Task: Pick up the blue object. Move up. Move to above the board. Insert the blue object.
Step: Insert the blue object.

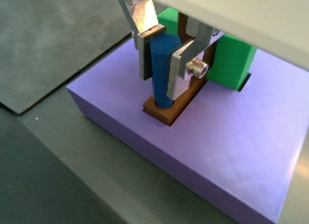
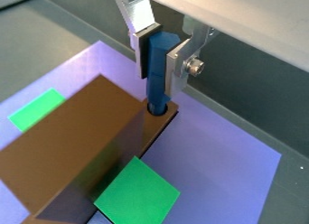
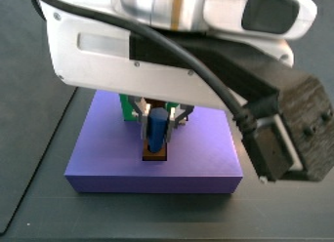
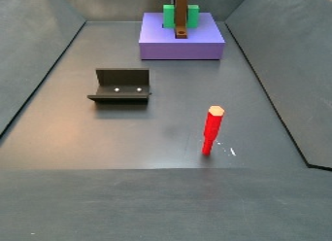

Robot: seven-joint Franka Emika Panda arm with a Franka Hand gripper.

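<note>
My gripper (image 1: 164, 67) is shut on the blue object (image 1: 161, 76), a slim upright blue peg held between the silver fingers (image 1: 183, 65). It stands over the end of the board (image 1: 169, 109), a brown piece between two green blocks (image 1: 237, 58). In a wrist view the peg (image 2: 157, 70) has its lower end in the round hole (image 2: 158, 107) of the board (image 2: 85, 151). In a side view the gripper (image 3: 158, 127) holds the peg (image 3: 156, 135) upright on the board (image 3: 156, 155).
The board lies on a wide purple slab (image 1: 223, 151), which also shows in both side views (image 3: 156, 174) (image 4: 182, 46), in one of them at the far end of the grey floor. A red peg (image 4: 212, 131) stands upright on the floor. The fixture (image 4: 120, 86) stands to its left.
</note>
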